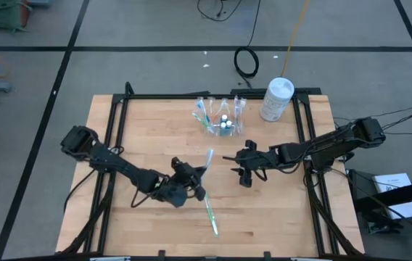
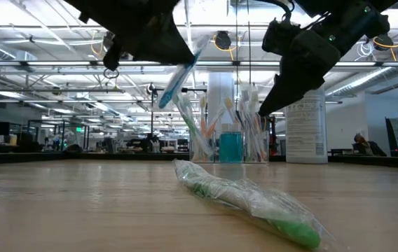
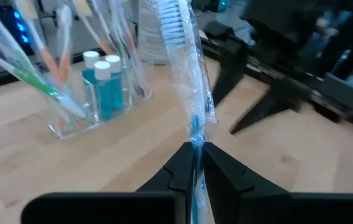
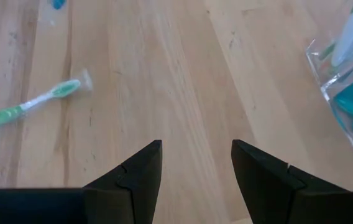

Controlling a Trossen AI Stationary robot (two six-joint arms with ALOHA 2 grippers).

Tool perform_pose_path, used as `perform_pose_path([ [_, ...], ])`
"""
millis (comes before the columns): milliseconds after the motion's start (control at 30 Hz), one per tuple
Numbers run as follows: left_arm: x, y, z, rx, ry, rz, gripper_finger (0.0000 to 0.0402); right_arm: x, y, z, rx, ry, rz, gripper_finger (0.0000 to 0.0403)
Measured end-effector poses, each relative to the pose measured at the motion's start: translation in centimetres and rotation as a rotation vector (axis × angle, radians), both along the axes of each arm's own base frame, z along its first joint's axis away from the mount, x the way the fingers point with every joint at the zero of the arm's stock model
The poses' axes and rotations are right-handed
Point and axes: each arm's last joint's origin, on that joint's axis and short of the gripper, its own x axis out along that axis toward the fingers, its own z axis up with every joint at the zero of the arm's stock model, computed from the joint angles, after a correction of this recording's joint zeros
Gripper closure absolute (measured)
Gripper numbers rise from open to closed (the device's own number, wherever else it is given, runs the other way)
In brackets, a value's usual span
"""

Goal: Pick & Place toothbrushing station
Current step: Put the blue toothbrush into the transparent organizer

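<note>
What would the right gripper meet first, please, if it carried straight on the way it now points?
Probably only the bare wooden table: the right gripper, fingers open and empty, points down at clear wood. The green toothbrush and clear holder lie off to either side.

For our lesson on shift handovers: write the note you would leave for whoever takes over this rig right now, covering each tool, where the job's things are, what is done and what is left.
Left tool: shut on a wrapped blue toothbrush, held up off the table, head pointing toward the clear holder.
Right tool: open, empty, hovering over bare wood to the right of the held brush.
Holder: at the table's far middle, already containing several toothbrushes and three blue white-capped bottles.
Wrapped green toothbrush: lying flat on the near table.
Done: most brushes stowed.
Left: probably place the blue brush in the holder, then fetch the green one.
</note>
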Motion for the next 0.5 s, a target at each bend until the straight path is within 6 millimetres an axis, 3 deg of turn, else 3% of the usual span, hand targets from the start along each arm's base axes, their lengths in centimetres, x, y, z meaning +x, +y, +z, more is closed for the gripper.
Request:
perform_pose_path([
  [300, 1.5, 4.0, -0.1, -0.074, 0.015, 0.033, 0.0367, 0.0, 0.0, 0.0, 0.022, -0.004, -0.020, 0.0218],
  [500, 2.4, 7.5, 0.3, 0.004, 0.020, 0.118, 0.0367, 0.0, 0.0, 0.0, 0.022, -0.004, -0.020, 0.0218],
])
